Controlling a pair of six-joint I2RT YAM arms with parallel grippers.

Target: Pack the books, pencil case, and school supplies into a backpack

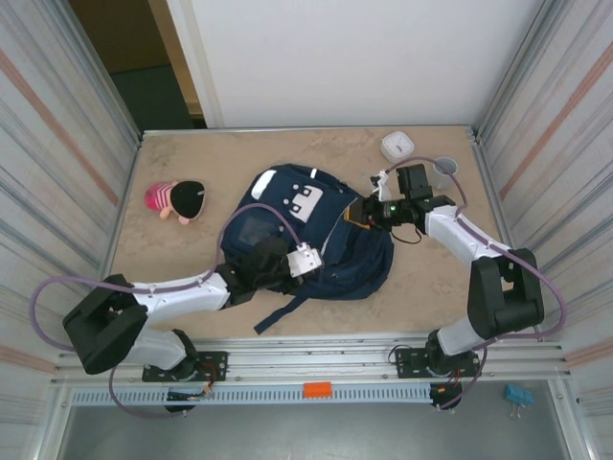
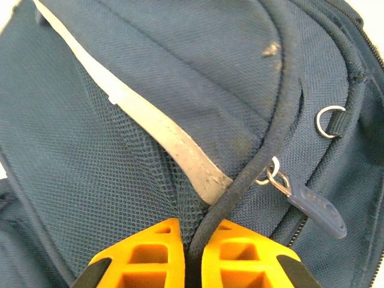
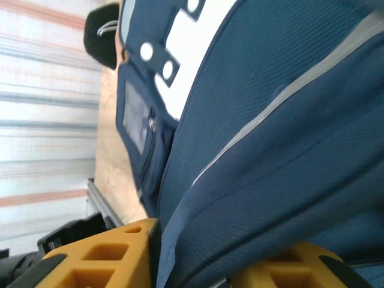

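While the backpack is lying mid-counter, its strap is trailing toward the near edge. Bare room is sitting at the near-right corner and along the far-left edge. Plush doll is lying by the left edge. White round device and grey cup are crowding the far-right corner, just behind the right arm. On the near-left side the left gripper is clamping shut on the backpack's dark piping, just below a reflective strip, zipper pull hanging beside. On the right side the right gripper is straddling a backpack fold, fingers standing apart; can't tell if it's pinching. From the top, the left arm is covering the backpack's near-left part. Both wrist views are cutting the backpack off, so whether it's zipped is hard to tell.
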